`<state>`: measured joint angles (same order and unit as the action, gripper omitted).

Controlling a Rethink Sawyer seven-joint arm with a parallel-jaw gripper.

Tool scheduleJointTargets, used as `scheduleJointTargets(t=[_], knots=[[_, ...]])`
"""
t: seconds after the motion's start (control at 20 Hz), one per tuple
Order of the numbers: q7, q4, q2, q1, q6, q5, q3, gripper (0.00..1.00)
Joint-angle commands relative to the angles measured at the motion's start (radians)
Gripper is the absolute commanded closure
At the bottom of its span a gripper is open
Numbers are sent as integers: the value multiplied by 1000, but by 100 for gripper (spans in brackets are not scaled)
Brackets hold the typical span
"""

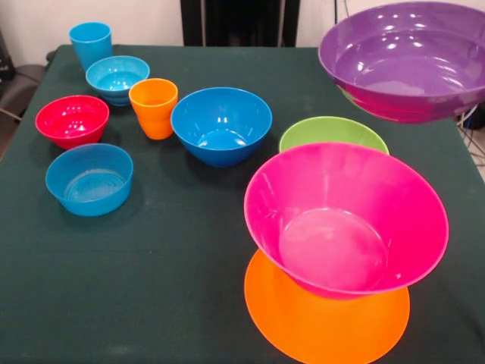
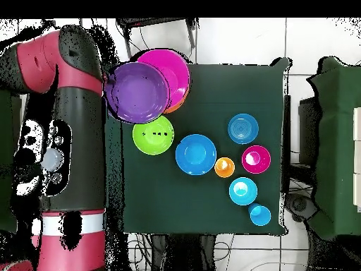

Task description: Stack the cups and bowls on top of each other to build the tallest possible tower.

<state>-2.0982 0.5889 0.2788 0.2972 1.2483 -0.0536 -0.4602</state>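
Note:
The purple bowl (image 1: 402,61) hangs in the air above the table's right side. In the overhead view my gripper (image 2: 111,79) meets the purple bowl's (image 2: 137,92) rim at the arm's end and holds it up. The pink bowl (image 1: 345,220) sits tilted on the big orange bowl (image 1: 326,322), which lies as a flat base. The green bowl (image 1: 333,135) stands just behind them. The large blue bowl (image 1: 221,125) and the orange cup (image 1: 154,108) stand mid-table. The light blue cup (image 1: 91,44) is at the far left corner.
A small red bowl (image 1: 72,120) and two small light blue bowls (image 1: 117,78) (image 1: 89,178) stand on the left of the dark green table (image 1: 167,288). The robot's pedestal (image 1: 239,23) is behind the table.

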Motion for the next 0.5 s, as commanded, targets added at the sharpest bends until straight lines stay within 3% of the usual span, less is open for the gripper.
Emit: scheduleJointTargets(t=[0.05, 0.5], knots=[[355, -152, -100, -28, 129, 82, 88, 100], [398, -296, -172, -48, 197, 56, 43, 100]])
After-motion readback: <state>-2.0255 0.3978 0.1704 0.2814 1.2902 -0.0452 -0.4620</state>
